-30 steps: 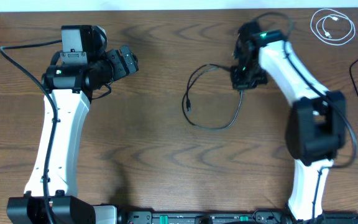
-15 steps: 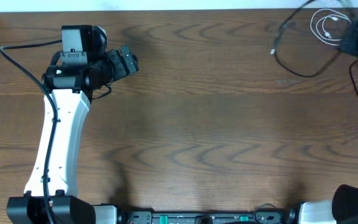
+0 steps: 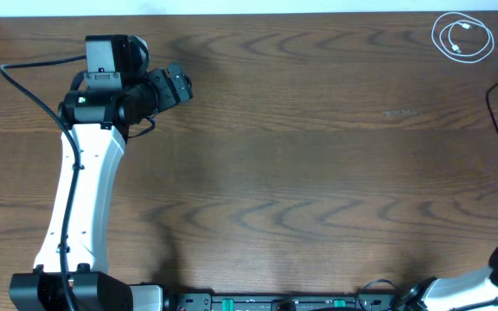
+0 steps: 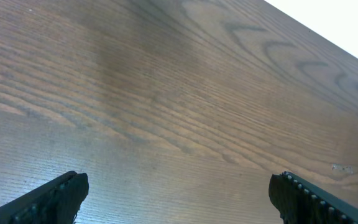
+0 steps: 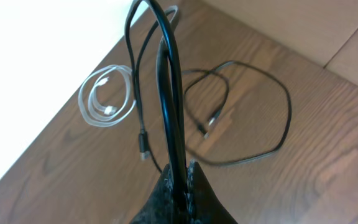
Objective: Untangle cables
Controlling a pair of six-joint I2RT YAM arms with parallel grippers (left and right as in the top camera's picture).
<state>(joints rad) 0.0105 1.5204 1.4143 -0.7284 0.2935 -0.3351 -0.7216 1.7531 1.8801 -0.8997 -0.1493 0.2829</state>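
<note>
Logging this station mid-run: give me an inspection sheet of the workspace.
Surface: brown wood-grain table.
Job's things: white cable coiled near the table corner; loose black cable lying beside it; held black cable pinched in the right tool.
Clutter: nothing seen.
Tools: left tool open, empty; right tool shut.
Cables: black arm wire looping off the left arm.
Surroundings: white area past the table edge.

No writing can be read in any view.
A faint pale mark on the tabletop is too blurred to read; the white cable and black cable show no legible print.
</note>
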